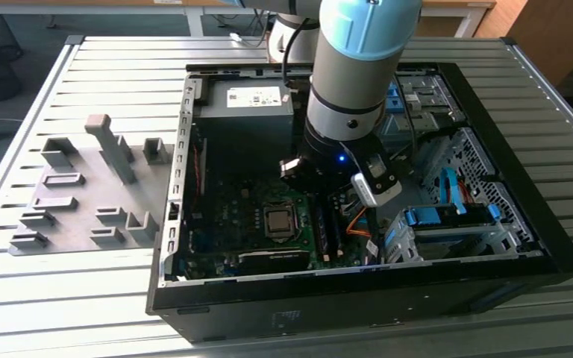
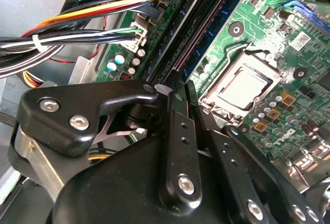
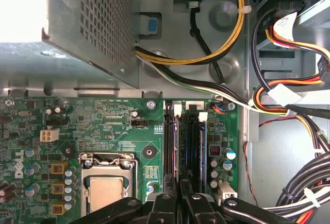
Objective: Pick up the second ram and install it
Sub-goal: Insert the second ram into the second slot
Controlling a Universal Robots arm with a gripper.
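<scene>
My gripper (image 1: 324,195) is down inside the open computer case (image 1: 266,298), over the memory slots beside the processor socket (image 3: 105,188). In both wrist views its two black fingers (image 3: 169,203) stand almost together, gripper (image 3: 180,187) (image 2: 182,92) shut on the near end of the second ram (image 3: 186,147) (image 2: 193,45). The ram is a thin dark stick seen edge-on, lying along a slot on the green motherboard (image 3: 103,126). Another stick with a blue edge (image 3: 202,147) sits in the slot beside it.
Bundled yellow, orange, white and black cables (image 3: 289,105) run close by the slots. The grey power supply box (image 3: 87,28) sits past the board. Blue drive latches (image 1: 436,218) are at the exterior view's right. Grey holder blocks (image 1: 87,186) stand on the slatted table at its left.
</scene>
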